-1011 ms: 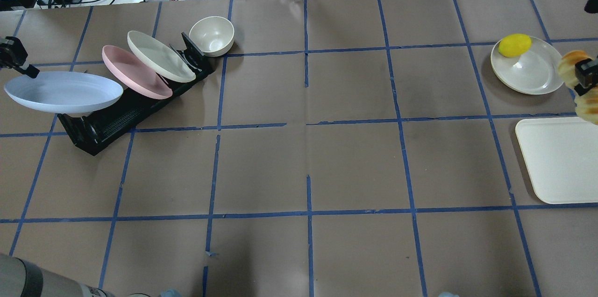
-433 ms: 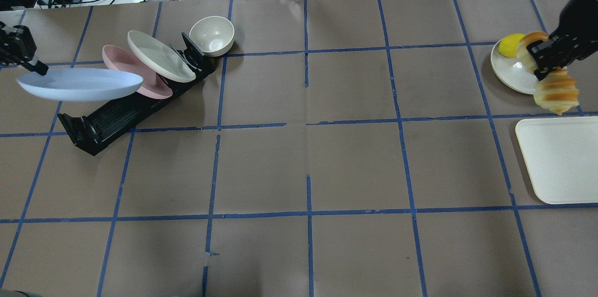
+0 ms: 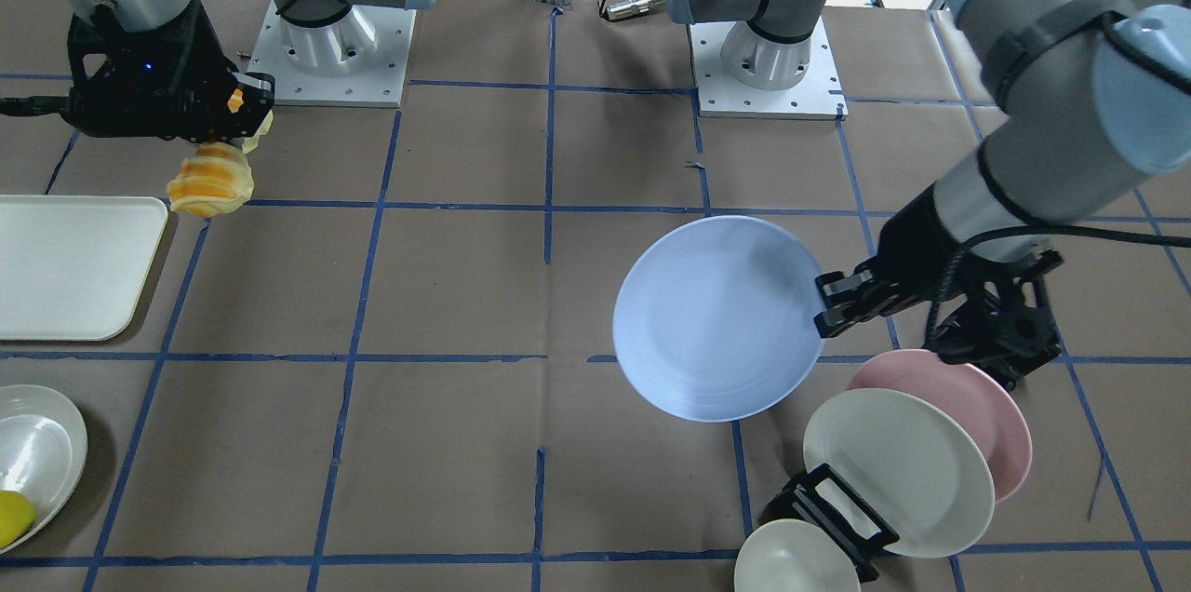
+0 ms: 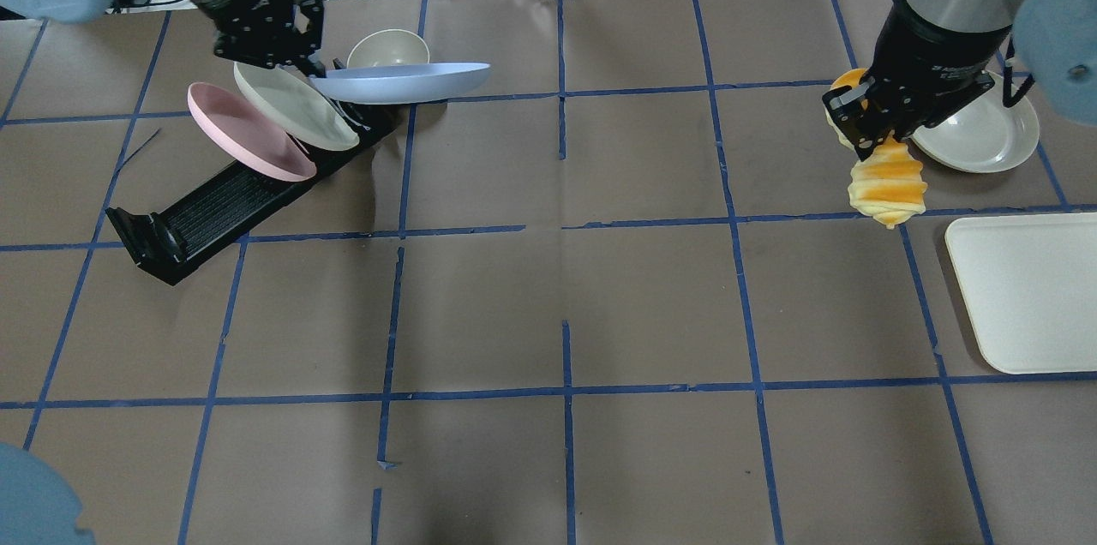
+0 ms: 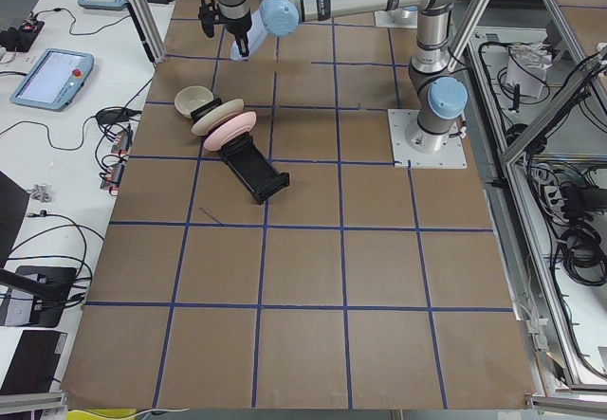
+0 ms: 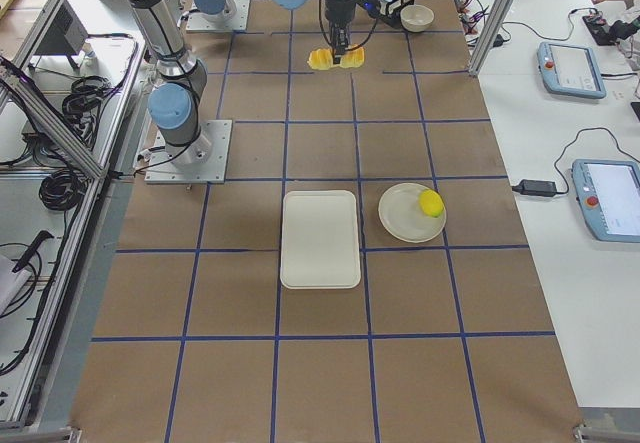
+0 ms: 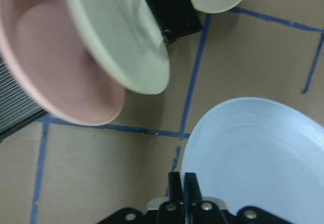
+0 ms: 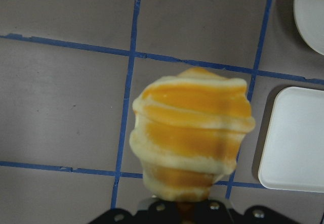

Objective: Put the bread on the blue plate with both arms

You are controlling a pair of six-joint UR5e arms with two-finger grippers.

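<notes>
The blue plate (image 4: 403,82) hangs in the air, steeply tilted, above the bowl end of the rack. My left gripper (image 4: 313,74) is shut on its rim, which also shows in the front view (image 3: 823,303) and the left wrist view (image 7: 183,183). The plate (image 3: 716,317) is empty. My right gripper (image 4: 866,129) is shut on the middle of the bread (image 4: 887,185), a ridged cream and orange loaf that hangs above the table at the right. The bread also shows in the front view (image 3: 209,182) and fills the right wrist view (image 8: 192,133).
A black rack (image 4: 206,211) holds a pink plate (image 4: 248,134) and a cream plate (image 4: 291,104), with a cream bowl (image 4: 386,48) at its far end. A cream tray (image 4: 1028,292) lies at the right edge. A cream plate (image 3: 37,452) holds a yellow lemon (image 3: 11,518).
My left gripper has carried the blue plate from the far left rightward, over the rack's bowl end. My right gripper has moved the bread leftward, off the cream plate's side.
</notes>
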